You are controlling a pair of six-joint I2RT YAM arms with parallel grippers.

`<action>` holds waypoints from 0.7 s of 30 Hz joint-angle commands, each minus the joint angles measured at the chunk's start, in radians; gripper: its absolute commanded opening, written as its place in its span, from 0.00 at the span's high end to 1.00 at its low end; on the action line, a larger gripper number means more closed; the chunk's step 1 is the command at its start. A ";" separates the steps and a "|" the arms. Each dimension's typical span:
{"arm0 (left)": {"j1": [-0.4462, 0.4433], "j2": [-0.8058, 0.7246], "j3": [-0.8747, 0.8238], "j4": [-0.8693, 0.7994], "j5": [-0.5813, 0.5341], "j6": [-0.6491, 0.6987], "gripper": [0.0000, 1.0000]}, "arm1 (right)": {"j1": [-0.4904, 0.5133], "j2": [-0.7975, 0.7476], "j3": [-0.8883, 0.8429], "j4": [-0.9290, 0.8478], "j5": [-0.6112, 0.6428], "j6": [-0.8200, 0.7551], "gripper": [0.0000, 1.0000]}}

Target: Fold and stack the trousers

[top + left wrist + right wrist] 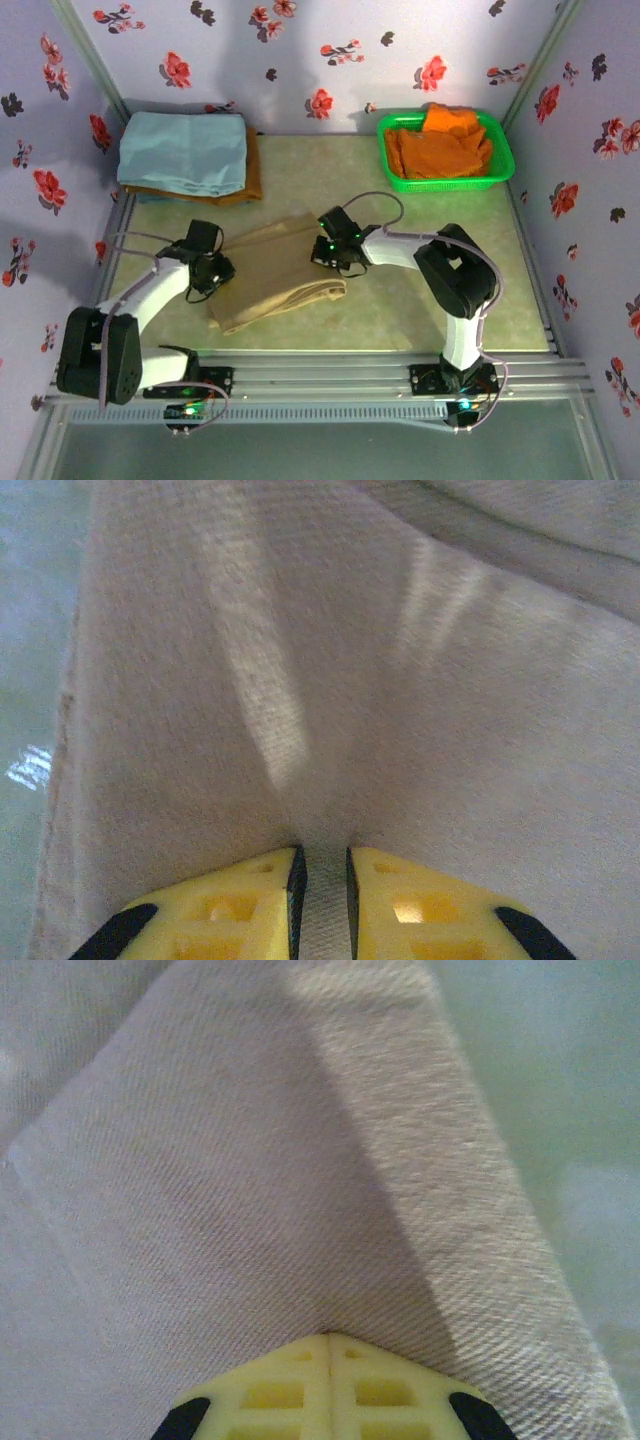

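Trousers (278, 272), tan, half-folded on table (430, 315); left gripper (325, 872) part open just above cloth; right gripper (328, 1342) closed tight on an edge; step: grasp for folding; next: open right gripper, straighten trousers on table.

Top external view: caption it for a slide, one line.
Left gripper hovers over and right gripper pinches the trousers at mid-table; blue cloth far left, green basket of orange garments far right.

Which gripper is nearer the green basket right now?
Right. The right gripper pinches the trousers at their far right end, on the side toward the green basket at the back right. The left gripper is part open over the trousers' left edge, farther from it.
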 commanded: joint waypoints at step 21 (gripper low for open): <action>-0.041 0.505 0.752 -0.149 -0.089 0.308 0.40 | -0.101 -0.189 0.130 -0.361 -0.028 -0.176 0.56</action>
